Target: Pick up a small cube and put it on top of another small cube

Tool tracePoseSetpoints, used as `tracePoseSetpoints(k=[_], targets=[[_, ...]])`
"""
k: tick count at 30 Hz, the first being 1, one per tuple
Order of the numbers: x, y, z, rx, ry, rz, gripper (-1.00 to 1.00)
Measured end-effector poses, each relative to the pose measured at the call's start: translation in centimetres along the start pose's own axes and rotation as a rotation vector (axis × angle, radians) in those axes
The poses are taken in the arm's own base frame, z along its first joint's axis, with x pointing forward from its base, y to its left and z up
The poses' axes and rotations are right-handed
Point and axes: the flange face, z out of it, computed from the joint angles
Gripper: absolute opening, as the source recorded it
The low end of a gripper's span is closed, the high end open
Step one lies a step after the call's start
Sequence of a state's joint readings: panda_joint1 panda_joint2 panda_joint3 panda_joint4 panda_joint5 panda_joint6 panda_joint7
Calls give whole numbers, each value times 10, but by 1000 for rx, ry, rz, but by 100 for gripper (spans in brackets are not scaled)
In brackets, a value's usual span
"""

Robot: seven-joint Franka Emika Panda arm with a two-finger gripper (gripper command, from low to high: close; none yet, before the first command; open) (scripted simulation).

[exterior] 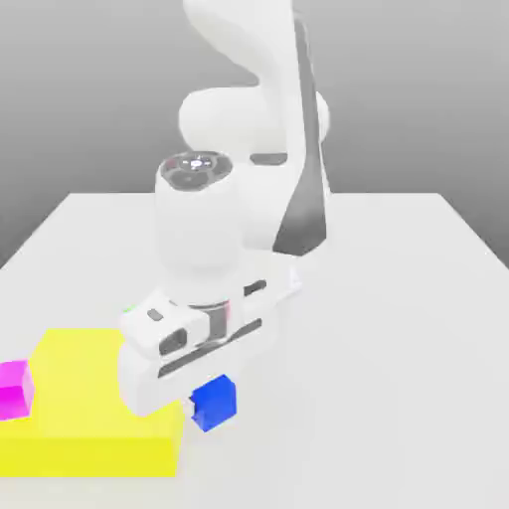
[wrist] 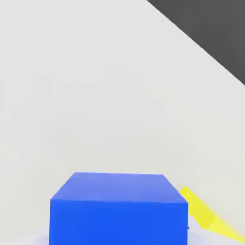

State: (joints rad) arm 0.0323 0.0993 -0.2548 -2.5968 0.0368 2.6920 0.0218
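Observation:
The small cube (exterior: 217, 406), solid bright blue, sits right under the white hand near the table's front, beside the yellow block's corner. My gripper (exterior: 207, 391) comes down onto it from above, and the hand's body hides the fingers. In the hand view the same blue cube (wrist: 118, 208) is very close, with its top and one side face showing. The gripper is shut on this cube. I cannot tell whether the cube rests on the table or is just off it.
A large flat yellow block (exterior: 94, 413) lies at the exterior view's front left, its corner (wrist: 206, 216) next to the blue cube. A magenta cube (exterior: 15, 390) sits on its left end. A green sliver (exterior: 127, 310) peeks out behind the hand. The white table (exterior: 398, 328) stretches right.

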Motion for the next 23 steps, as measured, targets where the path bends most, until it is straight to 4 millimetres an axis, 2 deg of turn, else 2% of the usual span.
tracePoseSetpoints(k=[6,12,13,14,17,18,23], targets=[[26,96,-39,-1,0,421,-100],[28,192,-82,9,-3,829,-100],[27,203,-84,11,-4,876,-100],[29,204,-79,13,-4,890,-100],[31,204,-45,14,-4,901,-100],[30,204,-34,12,-4,903,100],[30,204,-34,12,-4,903,100]])
